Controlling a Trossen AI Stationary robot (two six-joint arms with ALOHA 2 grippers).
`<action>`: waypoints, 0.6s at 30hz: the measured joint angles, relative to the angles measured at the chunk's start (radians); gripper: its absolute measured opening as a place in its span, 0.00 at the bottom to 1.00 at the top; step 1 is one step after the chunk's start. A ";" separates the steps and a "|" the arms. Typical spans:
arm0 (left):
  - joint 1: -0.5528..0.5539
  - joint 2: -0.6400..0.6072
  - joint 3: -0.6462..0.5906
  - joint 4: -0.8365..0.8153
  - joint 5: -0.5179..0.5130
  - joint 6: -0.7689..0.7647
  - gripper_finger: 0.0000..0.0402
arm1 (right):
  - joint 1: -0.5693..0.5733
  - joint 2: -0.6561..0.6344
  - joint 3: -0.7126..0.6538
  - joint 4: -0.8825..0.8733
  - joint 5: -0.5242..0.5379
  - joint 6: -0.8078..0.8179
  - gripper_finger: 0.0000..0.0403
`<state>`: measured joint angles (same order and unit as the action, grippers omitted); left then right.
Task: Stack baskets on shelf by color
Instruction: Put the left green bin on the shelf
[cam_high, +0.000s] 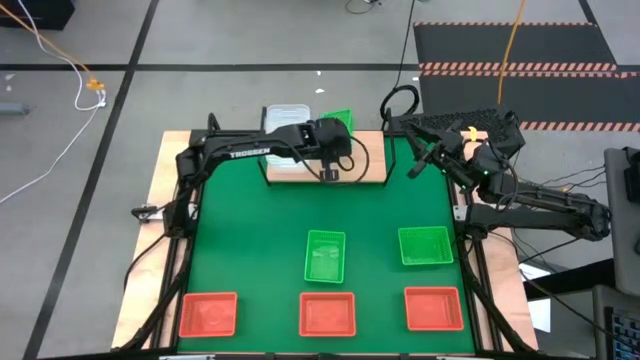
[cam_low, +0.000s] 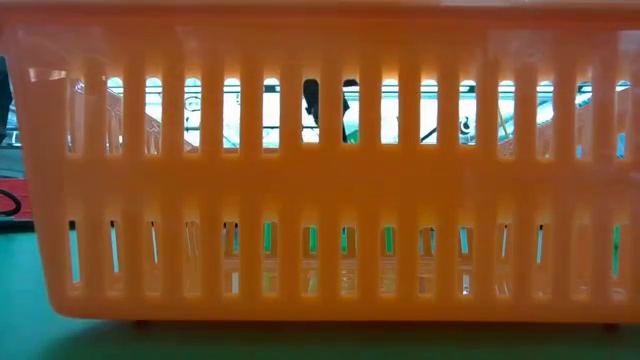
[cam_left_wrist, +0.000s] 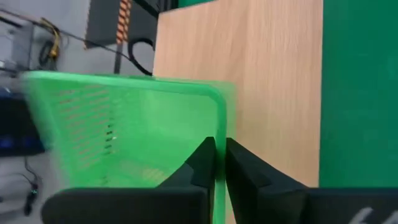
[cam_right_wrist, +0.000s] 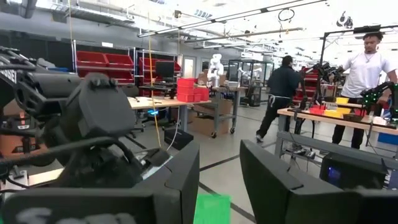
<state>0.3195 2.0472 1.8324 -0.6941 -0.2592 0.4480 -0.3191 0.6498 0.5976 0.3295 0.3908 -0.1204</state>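
Green basket (cam_left_wrist: 137, 134), likely light, stiff plastic, hangs tilted over the shelf (cam_left_wrist: 261, 74), left gripper (cam_left_wrist: 219, 163) jaws clamped on its thin rim (right gripper (cam_right_wrist: 217, 177) waits, jaws apart).

Bright even light, blurred wrist close-ups

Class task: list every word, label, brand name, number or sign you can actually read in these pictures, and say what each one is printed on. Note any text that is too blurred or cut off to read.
"TROSSEN": white letters along the dark left robot arm, read in the high view.
Cut-off white characters on the same dark arm's casing in the right wrist view: too partial to read.
No other text is readable in these pictures.
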 joint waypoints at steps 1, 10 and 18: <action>0.000 0.000 0.000 -0.008 0.000 -0.019 0.06 | 0.000 0.000 0.000 0.001 0.000 0.000 0.28; -0.004 -0.002 0.000 -0.048 0.023 -0.226 0.07 | 0.000 0.000 0.000 0.001 0.000 0.003 0.28; -0.036 0.019 0.002 -0.056 0.034 -0.224 0.06 | 0.000 0.000 0.000 0.001 0.000 0.004 0.28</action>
<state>0.2830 2.0662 1.8347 -0.7500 -0.2252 0.2236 -0.3191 0.6498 0.5976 0.3309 0.3908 -0.1166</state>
